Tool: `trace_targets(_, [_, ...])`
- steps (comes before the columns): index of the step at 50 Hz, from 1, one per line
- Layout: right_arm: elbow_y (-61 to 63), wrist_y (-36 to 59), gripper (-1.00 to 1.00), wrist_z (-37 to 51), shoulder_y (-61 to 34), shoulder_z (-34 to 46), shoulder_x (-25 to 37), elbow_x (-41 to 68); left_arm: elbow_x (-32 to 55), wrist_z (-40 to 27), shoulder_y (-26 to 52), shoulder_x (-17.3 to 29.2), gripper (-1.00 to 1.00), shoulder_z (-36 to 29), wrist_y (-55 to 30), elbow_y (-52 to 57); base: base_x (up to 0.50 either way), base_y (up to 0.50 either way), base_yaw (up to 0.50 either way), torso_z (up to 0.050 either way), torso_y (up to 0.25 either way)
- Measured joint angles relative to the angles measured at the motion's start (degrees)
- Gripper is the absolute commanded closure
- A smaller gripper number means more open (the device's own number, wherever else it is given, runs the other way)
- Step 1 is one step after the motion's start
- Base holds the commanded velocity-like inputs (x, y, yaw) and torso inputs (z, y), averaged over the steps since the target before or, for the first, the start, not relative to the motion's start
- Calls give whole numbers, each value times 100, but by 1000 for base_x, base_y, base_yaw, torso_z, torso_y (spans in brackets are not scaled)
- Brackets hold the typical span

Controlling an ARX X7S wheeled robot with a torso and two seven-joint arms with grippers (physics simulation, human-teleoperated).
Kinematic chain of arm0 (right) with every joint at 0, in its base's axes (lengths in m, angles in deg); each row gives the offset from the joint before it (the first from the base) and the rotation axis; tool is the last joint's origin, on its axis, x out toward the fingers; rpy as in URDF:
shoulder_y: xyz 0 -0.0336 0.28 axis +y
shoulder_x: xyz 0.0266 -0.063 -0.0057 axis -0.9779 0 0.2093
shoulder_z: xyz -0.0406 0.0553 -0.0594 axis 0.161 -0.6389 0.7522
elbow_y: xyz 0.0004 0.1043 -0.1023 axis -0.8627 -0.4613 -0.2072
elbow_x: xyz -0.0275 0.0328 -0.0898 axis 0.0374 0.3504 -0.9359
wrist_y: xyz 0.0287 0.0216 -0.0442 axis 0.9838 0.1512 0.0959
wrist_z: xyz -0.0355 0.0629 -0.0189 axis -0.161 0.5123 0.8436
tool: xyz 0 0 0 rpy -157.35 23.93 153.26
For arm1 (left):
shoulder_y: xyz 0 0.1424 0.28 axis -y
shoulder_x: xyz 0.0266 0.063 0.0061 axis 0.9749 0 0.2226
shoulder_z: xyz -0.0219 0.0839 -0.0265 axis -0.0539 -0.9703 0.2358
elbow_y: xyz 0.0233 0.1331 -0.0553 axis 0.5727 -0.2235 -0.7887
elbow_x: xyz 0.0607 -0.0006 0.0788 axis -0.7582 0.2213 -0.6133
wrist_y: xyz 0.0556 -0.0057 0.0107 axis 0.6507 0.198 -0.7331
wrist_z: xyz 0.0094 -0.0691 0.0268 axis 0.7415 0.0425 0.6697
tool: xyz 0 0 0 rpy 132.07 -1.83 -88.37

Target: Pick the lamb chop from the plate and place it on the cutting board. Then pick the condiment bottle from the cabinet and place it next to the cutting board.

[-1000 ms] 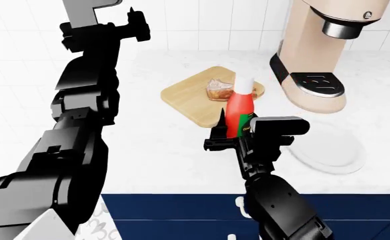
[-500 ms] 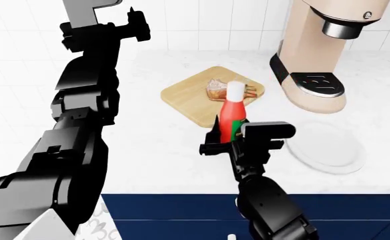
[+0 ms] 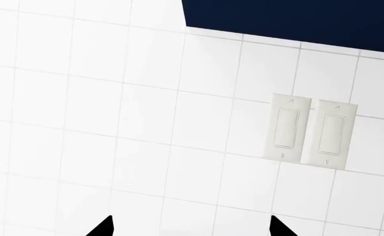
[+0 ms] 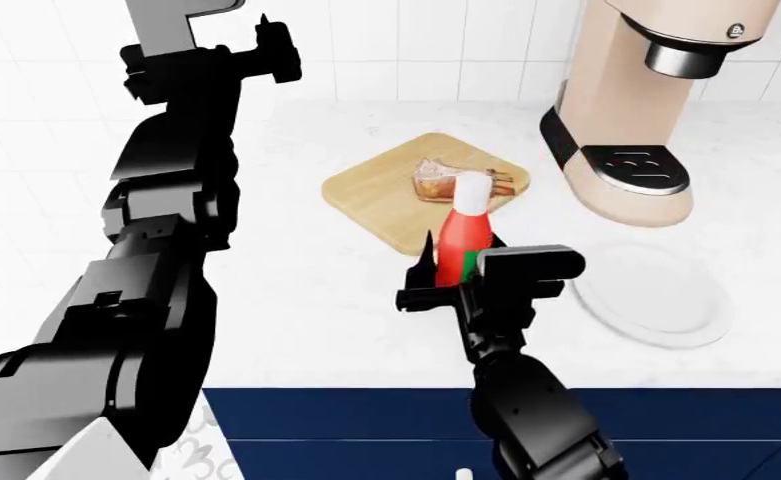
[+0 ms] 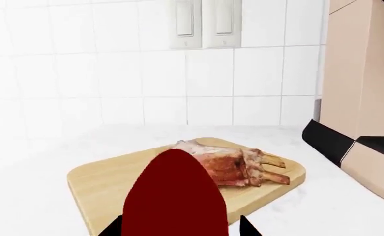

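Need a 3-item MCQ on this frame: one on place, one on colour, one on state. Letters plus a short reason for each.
1. Where does the lamb chop lie?
A. on the plate
B. on the cutting board
C. on the coffee machine's tray

2. What colour is the condiment bottle's cap?
A. white
B. green
C. black

3. What is the state of the right hand?
A. open and empty
B. shut on the lamb chop
C. shut on the condiment bottle

Key:
1 B: the chop rests on the cutting board, and the plate is bare.
2 A: the condiment bottle is red with a white cap in the head view.
3 C: the right hand clasps the bottle's lower body, upright, at the board's near edge; the right wrist view shows its red body between the fingers.
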Motion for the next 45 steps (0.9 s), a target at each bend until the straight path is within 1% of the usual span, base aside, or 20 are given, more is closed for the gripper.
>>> trace_targets(23, [194, -26, -100, 36, 128, 31, 67, 23, -1, 1, -3, -1, -100, -17, 9, 0, 0, 0, 0, 0, 0])
trace_targets(45, [1524, 353, -100, 376, 513, 23, 501, 338, 4, 10, -4, -1, -100, -12, 22, 0, 0, 0, 0, 0, 0])
